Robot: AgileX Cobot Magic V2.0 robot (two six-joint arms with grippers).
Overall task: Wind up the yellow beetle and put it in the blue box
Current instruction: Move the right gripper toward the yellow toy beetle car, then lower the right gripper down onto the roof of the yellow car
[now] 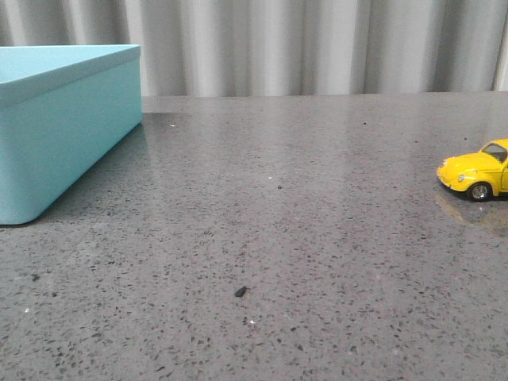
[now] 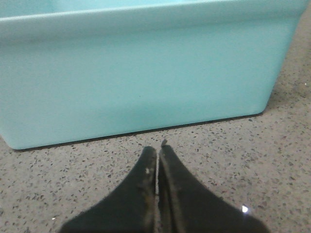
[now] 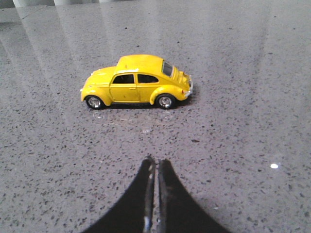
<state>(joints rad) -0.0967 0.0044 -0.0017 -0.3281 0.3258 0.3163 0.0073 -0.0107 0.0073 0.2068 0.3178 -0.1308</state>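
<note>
The yellow beetle (image 1: 479,175) stands on its wheels at the right edge of the front view, partly cut off by the frame. In the right wrist view the yellow beetle (image 3: 136,82) sits side-on, a short way ahead of my right gripper (image 3: 156,161), which is shut and empty. The blue box (image 1: 59,119) stands at the far left of the table. In the left wrist view the blue box's wall (image 2: 141,73) fills the frame just ahead of my left gripper (image 2: 156,147), which is shut and empty. Neither gripper shows in the front view.
The grey speckled tabletop (image 1: 278,238) spreads between box and car. A small dark speck (image 1: 240,291) lies near the front middle. A grey pleated curtain (image 1: 317,44) hangs behind the table's far edge.
</note>
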